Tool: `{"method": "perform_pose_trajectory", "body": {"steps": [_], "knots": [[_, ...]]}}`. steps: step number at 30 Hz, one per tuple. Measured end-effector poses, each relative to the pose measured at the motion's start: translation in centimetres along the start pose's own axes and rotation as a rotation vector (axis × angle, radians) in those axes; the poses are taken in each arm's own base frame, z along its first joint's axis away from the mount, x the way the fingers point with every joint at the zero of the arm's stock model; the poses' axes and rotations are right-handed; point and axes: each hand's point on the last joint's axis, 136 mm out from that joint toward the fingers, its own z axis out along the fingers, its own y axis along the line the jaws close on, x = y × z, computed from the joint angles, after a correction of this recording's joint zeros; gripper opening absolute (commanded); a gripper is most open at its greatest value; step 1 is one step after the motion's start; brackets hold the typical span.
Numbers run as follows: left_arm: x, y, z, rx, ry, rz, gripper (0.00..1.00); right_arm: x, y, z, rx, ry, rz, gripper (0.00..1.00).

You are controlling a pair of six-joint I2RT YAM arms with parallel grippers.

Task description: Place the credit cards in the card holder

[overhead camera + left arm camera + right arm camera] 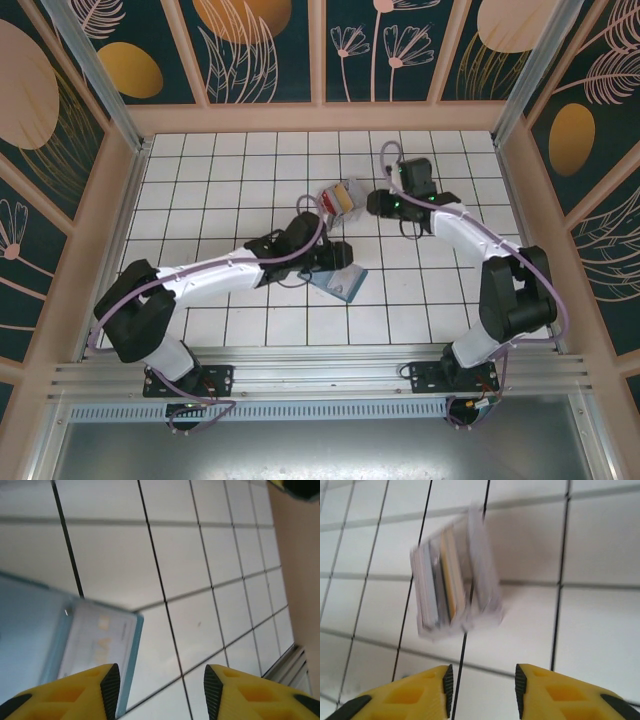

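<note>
White-tiled worktop (pixel 200 180). Card holder (pixel 343 285) lies flat near centre, pale-blue page up, w/ the L arm reaching over it. L wrist cam: holder sits lower left, blurred, a pale card (pixel 97 640) w/ faint print on its page. L jaws part-open, yellow fingers (pixel 75 695) w/ black pads, nothing betw. them; they're well above holder, not touching. Credit cards (pixel 343 198) stand on edge in a clear box (pixel 482 560), farther back, apart from holder. R wrist cam: yellow, grey and pale edges, motion-blurred. R jaws part-open, empty, near box, not touching.
</note>
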Motion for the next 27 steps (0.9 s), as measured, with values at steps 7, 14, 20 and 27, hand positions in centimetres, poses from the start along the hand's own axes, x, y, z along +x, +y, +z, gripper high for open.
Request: {"method": "perform_pose_trajectory", "body": {"steps": [7,14,20,27], "knots": [[-7.8,4.5,-1.4,-0.087,-0.130,-0.084,0.51,-4.4,-0.6,1.7,0.012,-0.045,0.013,0.50],[-11.2,6.8,1.0,-0.104,-0.128,-0.117,0.50,-4.2,-1.2,5.3,0.020,0.043,0.006,0.53],[-11.8,10.0,4.8,-0.133,-0.067,-0.157,0.49,-3.0,-1.0,7.0,0.016,0.113,-0.013,0.54],[-12.9,10.8,8.0,-0.123,-0.039,-0.151,0.47,-2.7,0.0,8.4,0.010,0.153,-0.047,0.55]]}}
